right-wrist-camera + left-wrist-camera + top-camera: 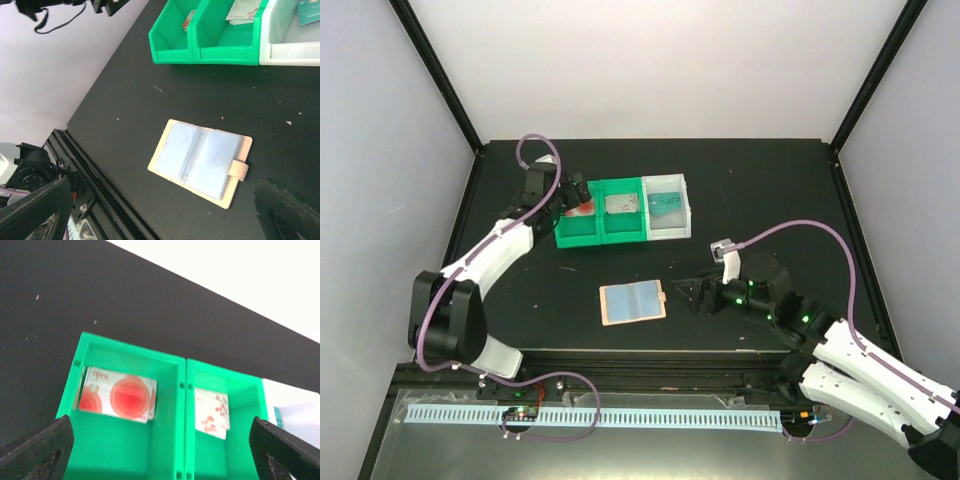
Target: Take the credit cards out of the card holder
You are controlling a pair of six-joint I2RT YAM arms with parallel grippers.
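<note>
The tan card holder [632, 302] lies open and flat on the black table, showing its bluish-grey pockets and its side tab; no teal card shows in it. In the right wrist view the holder [202, 160] lies just ahead of my right gripper [160, 220], which is open and empty. In the top view the right gripper [692, 293] sits just right of the holder. A teal credit card [665, 205] lies in the bin's white compartment and also shows in the right wrist view [308, 12]. My left gripper [575, 195] is open and empty over the bin's left green compartment [120, 450].
The green-and-white three-compartment bin [578, 238] stands behind the holder. A red-and-white card [120, 396] lies in its left compartment and a floral white card [212, 412] in the middle one. The table's front rail [100, 195] runs near the holder.
</note>
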